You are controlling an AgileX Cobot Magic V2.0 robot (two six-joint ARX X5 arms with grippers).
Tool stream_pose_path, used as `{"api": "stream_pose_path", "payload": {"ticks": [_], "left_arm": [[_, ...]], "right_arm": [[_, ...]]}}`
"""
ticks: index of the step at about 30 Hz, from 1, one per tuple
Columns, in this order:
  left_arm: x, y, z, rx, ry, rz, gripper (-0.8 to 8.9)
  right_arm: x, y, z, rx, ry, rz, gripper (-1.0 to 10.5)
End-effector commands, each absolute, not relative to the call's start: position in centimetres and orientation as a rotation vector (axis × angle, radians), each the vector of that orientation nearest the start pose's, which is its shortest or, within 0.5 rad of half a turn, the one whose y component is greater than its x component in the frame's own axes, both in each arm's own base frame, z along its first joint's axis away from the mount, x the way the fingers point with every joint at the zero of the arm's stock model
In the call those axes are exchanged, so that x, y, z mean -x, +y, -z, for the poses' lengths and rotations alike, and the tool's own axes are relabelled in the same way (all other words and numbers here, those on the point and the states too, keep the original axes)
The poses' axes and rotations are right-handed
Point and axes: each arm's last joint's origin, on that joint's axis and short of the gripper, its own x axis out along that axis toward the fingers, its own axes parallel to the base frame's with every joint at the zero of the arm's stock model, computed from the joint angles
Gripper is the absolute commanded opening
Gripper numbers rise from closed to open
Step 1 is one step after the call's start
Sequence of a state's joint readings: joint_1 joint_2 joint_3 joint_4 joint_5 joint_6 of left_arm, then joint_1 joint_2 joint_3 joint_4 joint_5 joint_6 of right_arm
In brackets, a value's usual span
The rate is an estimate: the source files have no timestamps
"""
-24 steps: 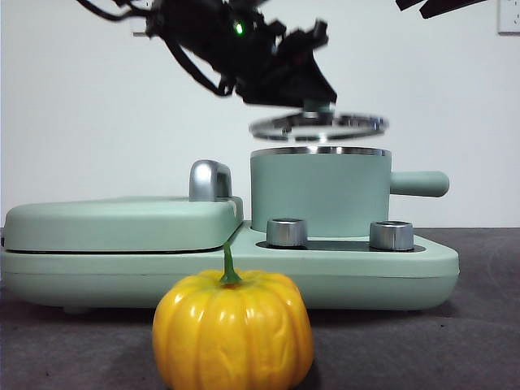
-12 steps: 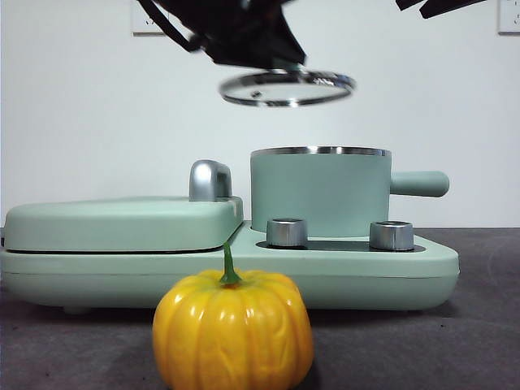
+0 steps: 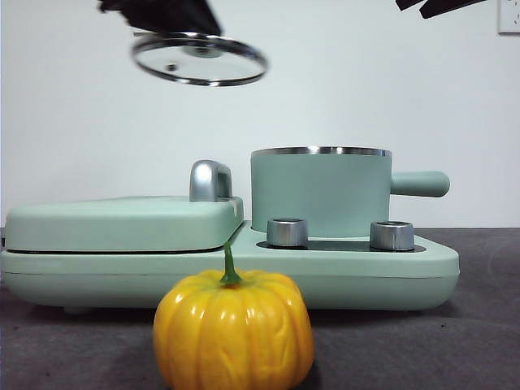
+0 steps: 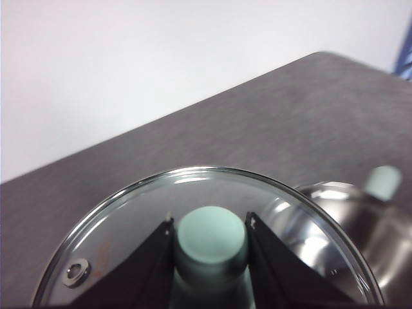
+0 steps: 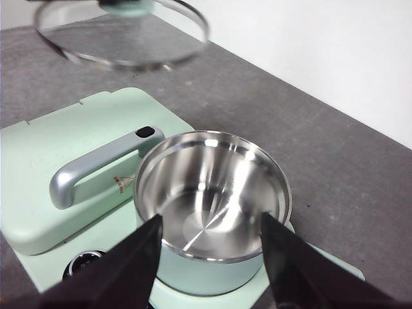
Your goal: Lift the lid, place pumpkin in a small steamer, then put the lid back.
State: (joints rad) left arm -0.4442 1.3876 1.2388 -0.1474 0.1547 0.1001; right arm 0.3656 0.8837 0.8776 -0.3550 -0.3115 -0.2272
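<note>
Front view: at the upper left we see the left gripper [image 3: 166, 20] only as a dark mass cut off by the top edge, with the lid [image 3: 200, 58] hanging tilted beneath it, high in the air and off to the left of the small steamer [image 3: 319, 191]. The left wrist view settles the grasp: the two black jaws are clenched on either side of the lid's mint-green knob [image 4: 212, 233], though the picture is soft and the lower part of the lid [image 4: 193, 212] runs out of frame. Below the lid, the griddle cover [image 3: 122, 221] lies flat with its chrome handle [image 3: 210, 179] at its right end. The pumpkin [image 3: 233, 329] stands on the counter [image 3: 455, 341] near its front edge, in front of the appliance and apart from it; its underside is cut off by the picture's edge. To the right, the small steamer sits uncovered on the appliance base, behind two steel dials [image 3: 286, 231]. In the right wrist view we look down into its bare steel bowl [image 5: 212, 199]. The right gripper [image 5: 209, 257] hovers above it, jaws spread wide and holding nothing; in the front view it shows only as a black tip at the top right corner.
</note>
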Motion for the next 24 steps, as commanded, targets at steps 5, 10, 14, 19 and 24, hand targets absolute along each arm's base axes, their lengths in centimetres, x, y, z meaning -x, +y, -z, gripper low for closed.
{"api": "stream_pose_path", "payload": {"ticks": [5,10,14,19,24], "left_arm": [[-27.6,-9.9,-38.0,-0.108,0.264,0.490,0.12],[-26.4,-7.3,-38.8,-0.100,0.278,0.418,0.12],[-25.2,-6.0,-39.5,-0.096,0.273,0.380,0.12],[-23.5,-4.7,-39.6,-0.091,0.266,0.343,0.12],[-21.4,-3.7,-38.3,-0.084,0.276,0.315,0.12]], "right_arm": [[-17.2,7.6,-33.8,0.221,0.266,-0.709,2.4],[-17.2,7.6,-33.8,0.224,0.266,-0.710,2.4],[-17.2,7.6,-33.8,0.224,0.266,-0.711,2.4],[-17.2,7.7,-33.8,0.223,0.266,-0.714,2.4],[-17.1,7.8,-33.7,0.244,0.271,-0.732,2.4]]}}
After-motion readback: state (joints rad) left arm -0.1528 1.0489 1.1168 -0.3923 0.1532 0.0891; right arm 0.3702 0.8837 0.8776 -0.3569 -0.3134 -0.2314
